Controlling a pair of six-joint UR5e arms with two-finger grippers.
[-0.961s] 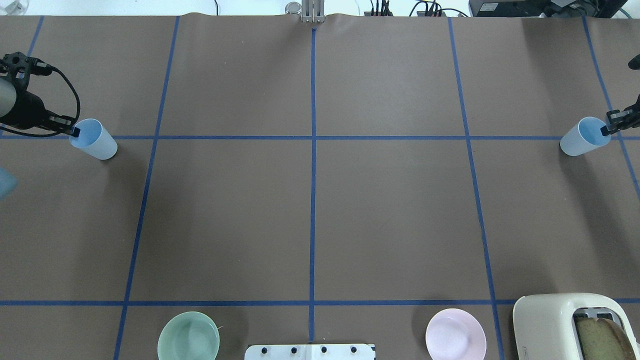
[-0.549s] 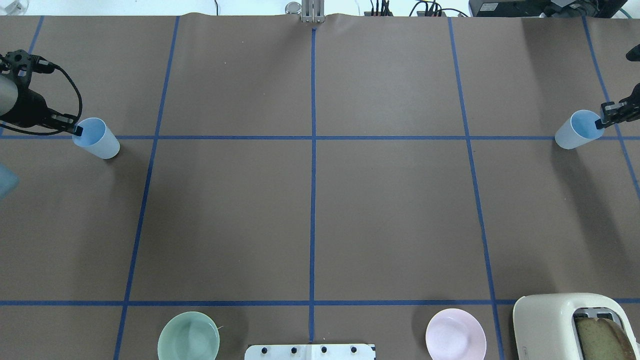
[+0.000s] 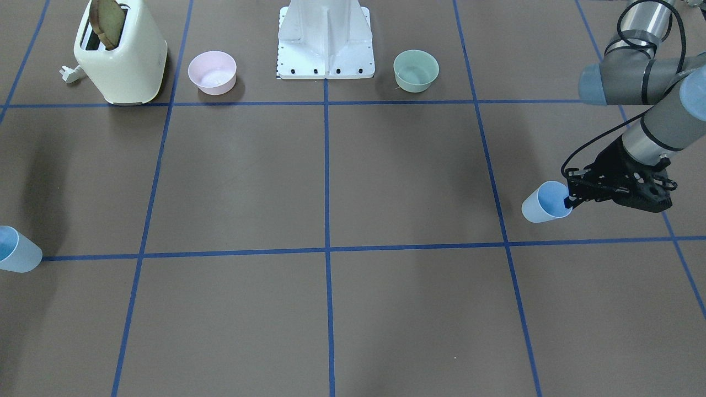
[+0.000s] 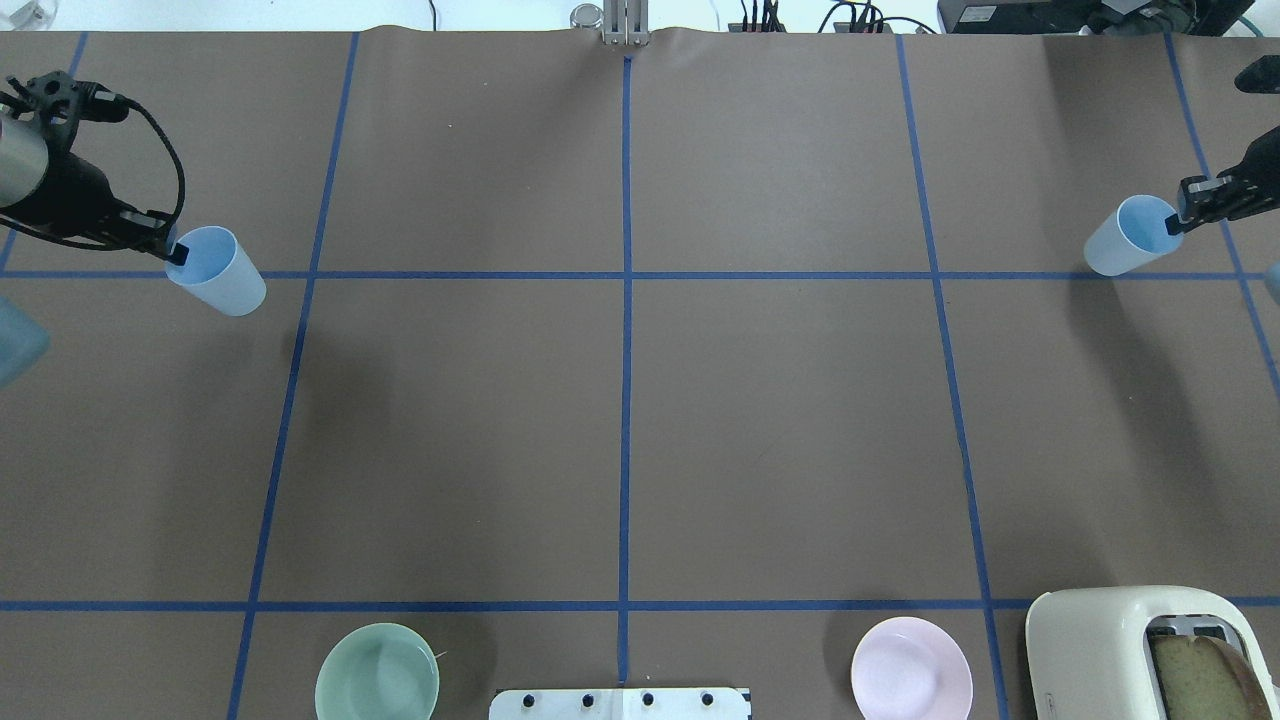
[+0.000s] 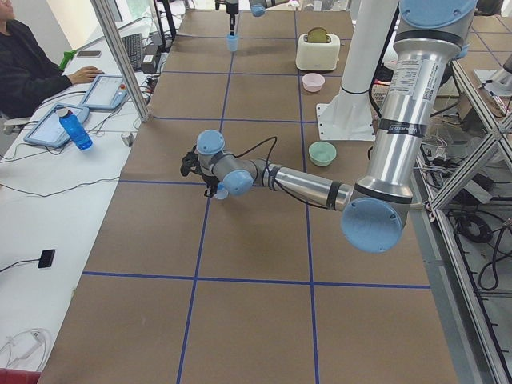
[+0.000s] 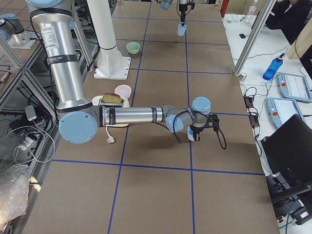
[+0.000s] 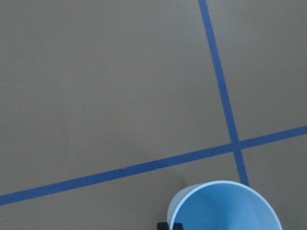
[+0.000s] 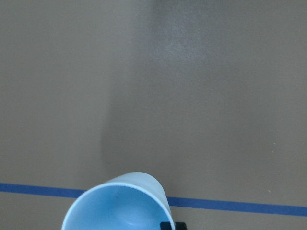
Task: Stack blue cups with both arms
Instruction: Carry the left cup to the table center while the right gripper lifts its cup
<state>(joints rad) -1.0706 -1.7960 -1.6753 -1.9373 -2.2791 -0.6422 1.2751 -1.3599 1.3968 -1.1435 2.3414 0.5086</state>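
My left gripper is shut on the rim of one pale-blue cup, held tilted above the table at the far left. The front view shows this cup and gripper on its right side. The left wrist view shows the cup's mouth. My right gripper is shut on the rim of the other blue cup at the far right, also held off the table. That cup shows at the front view's left edge and in the right wrist view.
A cream toaster with a slice of bread stands at the near right. A pink bowl and a mint-green bowl flank the white pedestal base. Blue tape lines grid the brown table.
Both grippers have carried their cups inward toward the table's centre line and a little away from the robot. Both stay shut on the cup rims.
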